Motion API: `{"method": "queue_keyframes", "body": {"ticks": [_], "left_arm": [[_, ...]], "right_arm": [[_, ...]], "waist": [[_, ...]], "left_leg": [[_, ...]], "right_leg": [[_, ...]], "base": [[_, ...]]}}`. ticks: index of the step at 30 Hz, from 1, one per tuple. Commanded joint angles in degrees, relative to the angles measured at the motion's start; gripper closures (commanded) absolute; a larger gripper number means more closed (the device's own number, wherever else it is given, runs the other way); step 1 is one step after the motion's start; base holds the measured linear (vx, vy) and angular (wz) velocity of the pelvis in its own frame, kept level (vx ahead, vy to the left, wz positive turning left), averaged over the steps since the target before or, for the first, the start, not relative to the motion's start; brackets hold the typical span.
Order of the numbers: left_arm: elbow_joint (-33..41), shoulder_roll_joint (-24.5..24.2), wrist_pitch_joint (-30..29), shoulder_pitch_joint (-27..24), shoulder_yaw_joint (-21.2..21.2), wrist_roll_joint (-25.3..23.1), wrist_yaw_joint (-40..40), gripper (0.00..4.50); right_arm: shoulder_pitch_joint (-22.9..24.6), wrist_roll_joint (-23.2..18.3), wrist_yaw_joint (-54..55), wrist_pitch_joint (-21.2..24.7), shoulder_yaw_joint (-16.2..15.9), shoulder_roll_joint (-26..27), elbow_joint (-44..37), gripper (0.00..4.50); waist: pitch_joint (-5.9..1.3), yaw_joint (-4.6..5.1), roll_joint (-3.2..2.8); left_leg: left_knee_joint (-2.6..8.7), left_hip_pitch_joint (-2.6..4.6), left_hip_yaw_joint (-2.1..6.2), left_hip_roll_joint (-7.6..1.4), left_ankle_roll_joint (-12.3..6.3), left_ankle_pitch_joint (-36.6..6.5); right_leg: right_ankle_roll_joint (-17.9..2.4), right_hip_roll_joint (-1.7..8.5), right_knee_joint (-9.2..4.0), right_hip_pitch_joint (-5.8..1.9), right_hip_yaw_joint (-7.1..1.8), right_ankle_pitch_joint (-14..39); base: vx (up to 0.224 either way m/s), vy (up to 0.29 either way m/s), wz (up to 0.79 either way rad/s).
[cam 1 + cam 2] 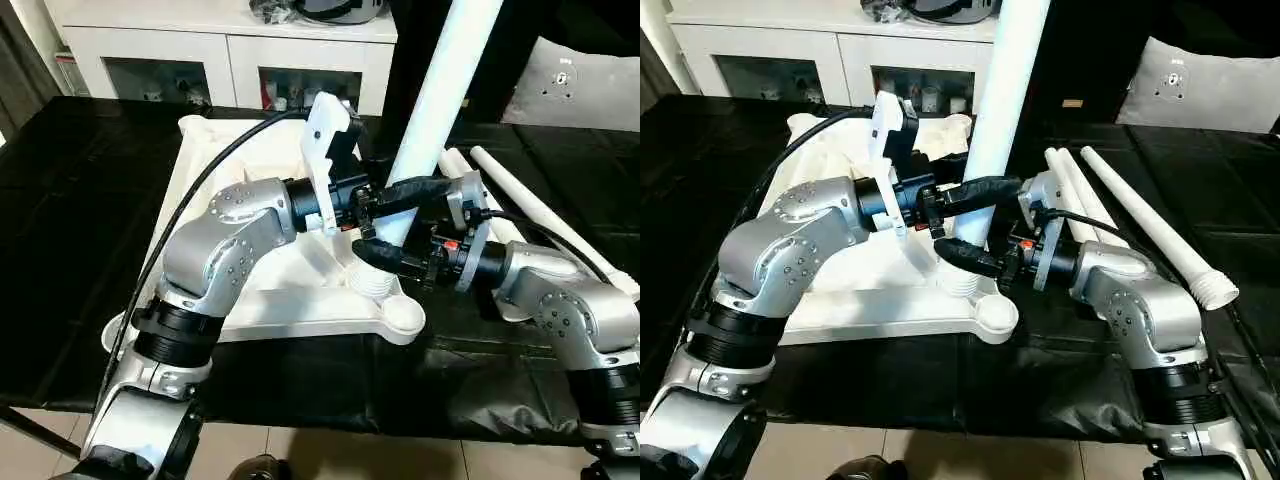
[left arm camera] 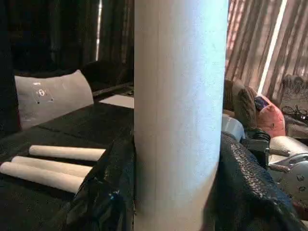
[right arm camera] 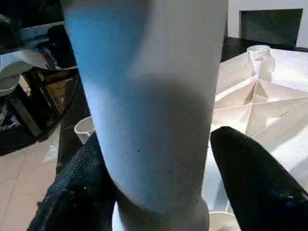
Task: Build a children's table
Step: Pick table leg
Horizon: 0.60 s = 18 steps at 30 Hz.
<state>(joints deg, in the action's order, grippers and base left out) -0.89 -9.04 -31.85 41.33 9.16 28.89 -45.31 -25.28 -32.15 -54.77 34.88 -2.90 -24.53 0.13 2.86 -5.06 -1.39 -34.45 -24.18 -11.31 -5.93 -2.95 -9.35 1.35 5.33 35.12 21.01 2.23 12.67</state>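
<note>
Black mat; L+R fingers (image 1: pixel 385 192) (image 1: pixel 375 255) grip upright leg (image 1: pixel 440 90).

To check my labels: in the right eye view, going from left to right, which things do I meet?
Left arm → table top → upright leg → right arm → lying leg with ribbed end.

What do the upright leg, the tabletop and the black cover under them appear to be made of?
Upright leg: likely moulded plastic, smooth white and matte, with a ribbed threaded end at its base.
Tabletop: apparently the same white plastic; stiffening ribs and round moulded corner sockets show on its underside.
Black cover: looks like thin plastic sheeting or film, glossy and wrinkled, though coated cloth is possible.
</note>
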Motion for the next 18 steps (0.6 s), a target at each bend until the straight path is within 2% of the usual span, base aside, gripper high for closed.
{"method": "queue_keyframes", "body": {"ticks": [1,2,4,10,11,12,14,18], "left_arm": [[1.3,0.2,0.6,0.5,0.7,-0.2,-0.4,2.65],[1.3,0.2,0.6,0.5,0.7,-0.2,-0.4,2.65],[1.4,0.3,0.5,0.4,0.7,-0.3,-0.4,2.65],[1.8,0.8,-1.2,0.3,0.5,-0.1,1.1,2.65],[2.2,1.3,-2.2,0.3,0.0,1.2,1.0,2.65],[2.9,1.4,-2.6,0.1,0.1,1.8,0.4,2.3],[5.2,1.9,-3.6,-0.7,0.2,4.1,-0.9,1.92],[7.6,4.1,-5.0,-1.6,-0.7,7.5,-0.2,1.73]], "right_arm": [[-0.4,-0.3,0.3,0.5,-0.1,-0.2,-0.7,1.75],[-0.2,-0.2,0.4,0.6,-0.2,-0.1,-0.7,1.87],[0.0,-0.2,0.4,0.7,-0.3,-0.1,-0.9,2.12],[0.4,0.6,1.1,0.6,-0.3,0.1,-0.4,2.5],[0.7,1.0,1.4,0.4,-0.4,0.0,-0.6,2.53],[0.8,1.5,1.7,0.4,-0.7,0.0,-0.6,2.55],[1.2,2.2,2.7,0.6,-1.0,0.3,-0.4,2.56],[1.6,2.2,4.1,-0.5,-0.6,1.9,-0.3,2.57]], "waist": [[-3.66,0.13,0.98],[-3.67,0.09,0.81],[-3.69,0.14,0.86],[-3.7,0.1,0.88],[-3.71,0.07,0.69],[-3.71,0.07,0.69],[-3.71,0.12,0.82],[-3.68,0.12,0.94]], "left_leg": [[4.55,2.82,3.19,-7.24,0.41,-13.4],[4.55,2.86,3.24,-7.27,0.54,-13.4],[4.58,2.86,3.23,-7.25,0.65,-13.4],[4.53,2.83,3.23,-7.25,0.52,-13.0],[4.48,2.85,3.2,-7.21,0.6,-13.1],[4.48,2.85,3.2,-7.21,0.6,-13.1],[4.54,2.78,3.25,-7.26,0.37,-12.8],[4.47,2.74,3.17,-7.28,0.43,-13.3]], "right_leg": [[-16.0,4.99,-3.41,-1.12,-2.24,4.0],[-15.9,5.02,-3.4,-1.11,-2.26,4.0],[-15.9,4.94,-3.36,-1.11,-2.24,3.7],[-16.1,4.98,-3.31,-1.13,-2.23,3.2],[-16.3,5.01,-3.3,-1.14,-2.25,2.9],[-16.3,5.01,-3.3,-1.14,-2.25,2.9],[-16.3,4.95,-3.24,-1.21,-2.21,2.3],[-16.9,5.1,-3.29,-1.17,-2.25,3.0]], "base": [[0.0,0.0,0.0],[0.0,0.0,0.0],[0.0,0.0,0.0],[0.0,0.0,0.0],[0.0,0.0,0.0],[0.0,0.0,0.0],[0.0,0.0,0.0],[0.0,0.0,0.0]]}}
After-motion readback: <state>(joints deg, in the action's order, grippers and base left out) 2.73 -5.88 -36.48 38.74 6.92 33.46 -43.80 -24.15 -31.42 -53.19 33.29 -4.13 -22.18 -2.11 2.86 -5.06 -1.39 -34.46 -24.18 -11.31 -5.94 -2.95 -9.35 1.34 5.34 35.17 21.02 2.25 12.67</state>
